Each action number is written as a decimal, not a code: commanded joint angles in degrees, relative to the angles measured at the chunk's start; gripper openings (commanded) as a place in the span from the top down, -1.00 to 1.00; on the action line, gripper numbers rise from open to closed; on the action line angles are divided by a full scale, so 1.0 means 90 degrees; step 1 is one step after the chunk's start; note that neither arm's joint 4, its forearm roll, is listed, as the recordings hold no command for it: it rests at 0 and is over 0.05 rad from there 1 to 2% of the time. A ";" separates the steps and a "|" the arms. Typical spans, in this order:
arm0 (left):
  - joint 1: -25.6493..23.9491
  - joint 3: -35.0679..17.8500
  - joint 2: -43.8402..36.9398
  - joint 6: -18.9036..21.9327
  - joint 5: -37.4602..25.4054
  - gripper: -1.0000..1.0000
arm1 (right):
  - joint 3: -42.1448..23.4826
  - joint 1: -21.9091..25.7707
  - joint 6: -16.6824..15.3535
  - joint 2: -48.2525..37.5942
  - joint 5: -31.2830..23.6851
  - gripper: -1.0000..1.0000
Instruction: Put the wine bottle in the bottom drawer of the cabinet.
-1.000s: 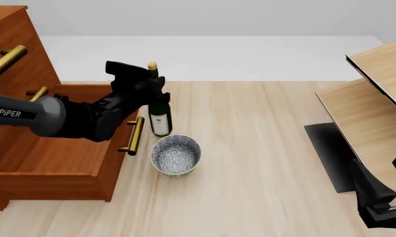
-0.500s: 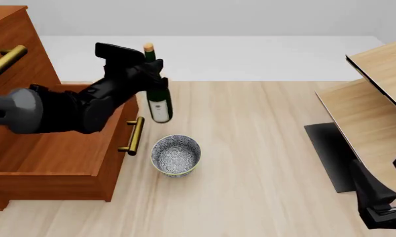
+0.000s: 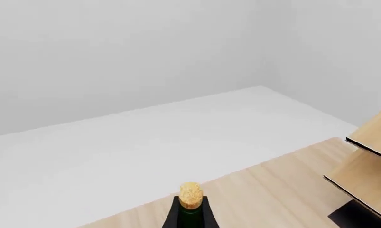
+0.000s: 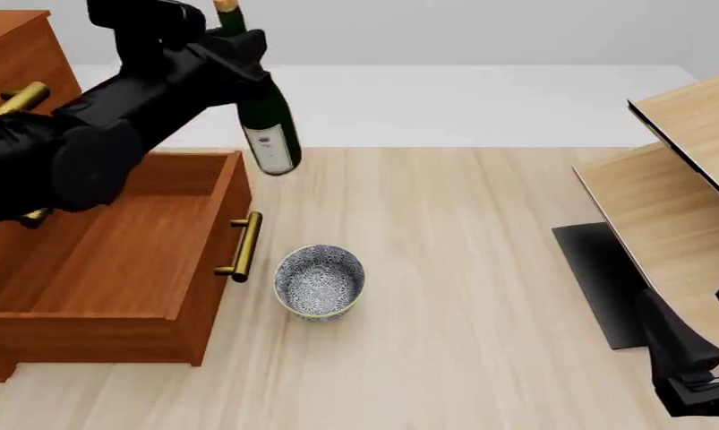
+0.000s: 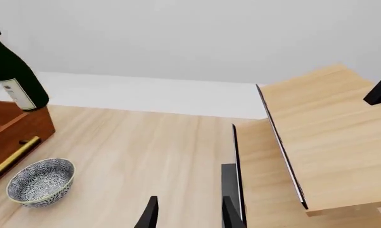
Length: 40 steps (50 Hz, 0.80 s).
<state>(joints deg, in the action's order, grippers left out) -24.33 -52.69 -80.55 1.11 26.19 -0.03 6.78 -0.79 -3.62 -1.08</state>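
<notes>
The wine bottle, dark green with a tan cork and a white label, hangs tilted in the air over the far right corner of the open bottom drawer. My left gripper is shut on its neck and shoulder. In the left wrist view only the cork and neck of the bottle show. The right wrist view has the bottle above the drawer's corner. The cabinet rises at the left. My right gripper is open and empty, low at the near right.
A round blue-patterned bowl sits on the table just right of the drawer's brass handle. Pale wooden slanted panels and a dark mat fill the right side.
The left arm has lifted the bottle up and a little leftward, from beside the drawer's front to high above its far right corner. The right arm has not moved.
</notes>
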 commanded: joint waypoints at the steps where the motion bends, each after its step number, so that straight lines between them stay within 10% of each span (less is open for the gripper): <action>1: -0.0035 -0.0179 0.0999 0.0186 -0.0676 1.00 | -0.0003 0.0028 0.0008 0.0051 0.0018 -1.00; 40: 0.0970 -0.0526 0.3057 0.0094 -0.3044 1.00 | 0.0000 0.0107 -0.0090 0.0172 -0.0005 -1.00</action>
<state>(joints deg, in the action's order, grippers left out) -17.82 -55.35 -56.48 1.00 3.87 -0.03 7.56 -1.42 -2.23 -0.99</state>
